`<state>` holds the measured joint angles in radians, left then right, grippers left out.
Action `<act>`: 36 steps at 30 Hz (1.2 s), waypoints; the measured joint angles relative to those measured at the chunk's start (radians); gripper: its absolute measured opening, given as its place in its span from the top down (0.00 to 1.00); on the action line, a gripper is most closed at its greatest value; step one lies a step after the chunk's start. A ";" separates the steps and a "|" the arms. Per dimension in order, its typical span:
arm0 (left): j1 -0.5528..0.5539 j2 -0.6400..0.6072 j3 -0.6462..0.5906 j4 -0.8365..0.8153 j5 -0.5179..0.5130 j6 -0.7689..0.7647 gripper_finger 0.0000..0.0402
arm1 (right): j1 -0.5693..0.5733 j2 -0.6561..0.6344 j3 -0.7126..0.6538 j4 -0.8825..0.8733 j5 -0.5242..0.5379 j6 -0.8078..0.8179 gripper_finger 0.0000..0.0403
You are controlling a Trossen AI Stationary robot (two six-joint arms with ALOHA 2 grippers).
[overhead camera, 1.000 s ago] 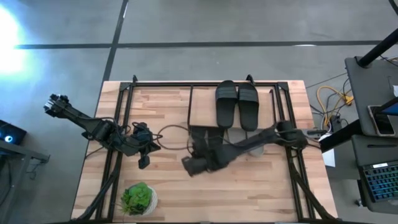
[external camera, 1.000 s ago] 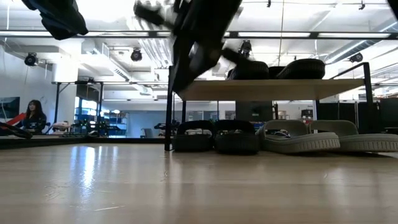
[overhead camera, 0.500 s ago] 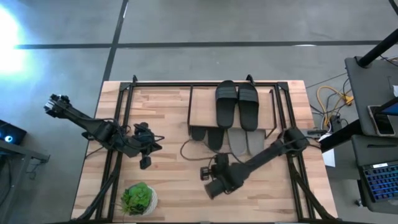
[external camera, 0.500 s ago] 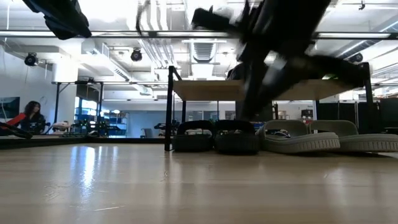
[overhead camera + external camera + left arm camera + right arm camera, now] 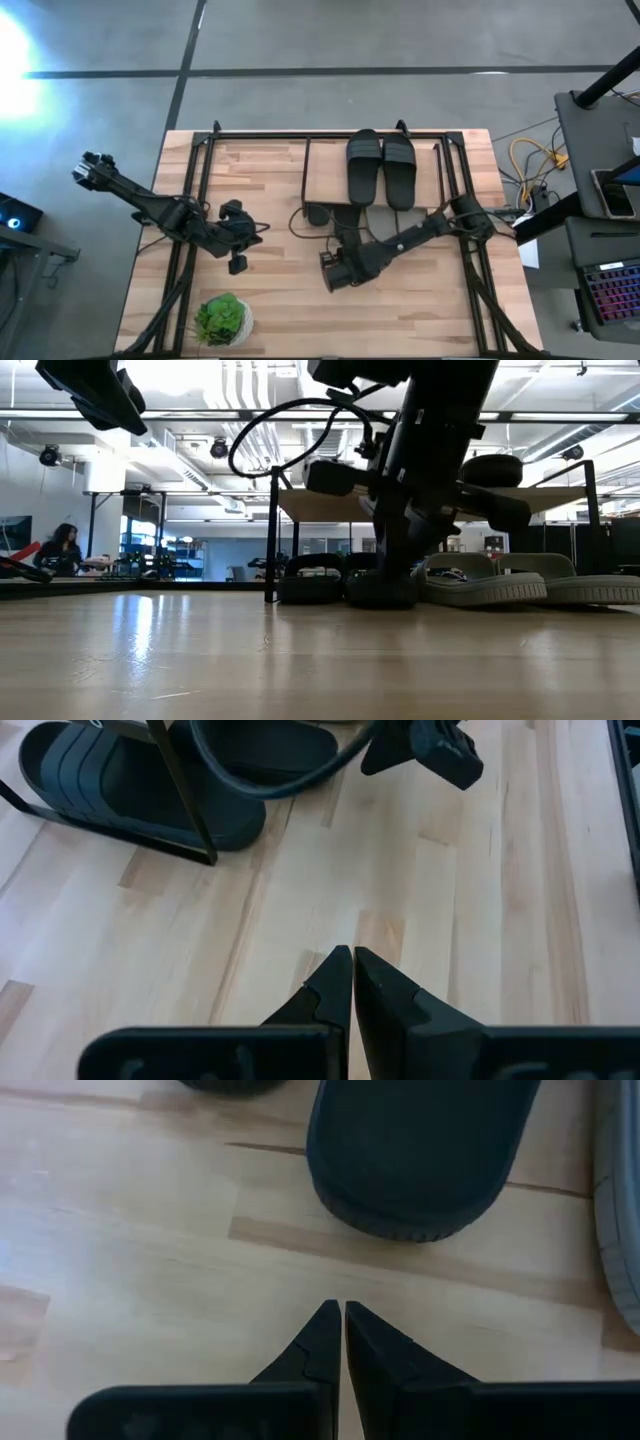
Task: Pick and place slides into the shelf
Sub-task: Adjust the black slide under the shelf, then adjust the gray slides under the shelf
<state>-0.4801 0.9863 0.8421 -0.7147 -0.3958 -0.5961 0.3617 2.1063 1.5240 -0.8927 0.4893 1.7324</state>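
The right gripper (image 5: 333, 1315) is clenched and empty, over the bare table (image 5: 280, 310) near a dark slide (image 5: 415, 1155). The left gripper (image 5: 352, 960) is also clenched, holding nothing.

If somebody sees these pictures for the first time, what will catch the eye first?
Probably the black slides lying side by side on top of the shelf, with more pairs tucked under it. Next, the right gripper, shut and empty, just in front of a dark slide's heel on the table. A green potted plant stands at the near left corner.
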 joint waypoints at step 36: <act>0.000 -0.003 0.000 -0.002 -0.002 0.001 1.00 | -0.093 -0.001 -0.043 0.068 -0.012 -0.190 0.97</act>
<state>-0.4804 0.9833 0.8417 -0.7162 -0.3981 -0.5953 0.2685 2.1049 1.4813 -0.8249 0.4768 1.5422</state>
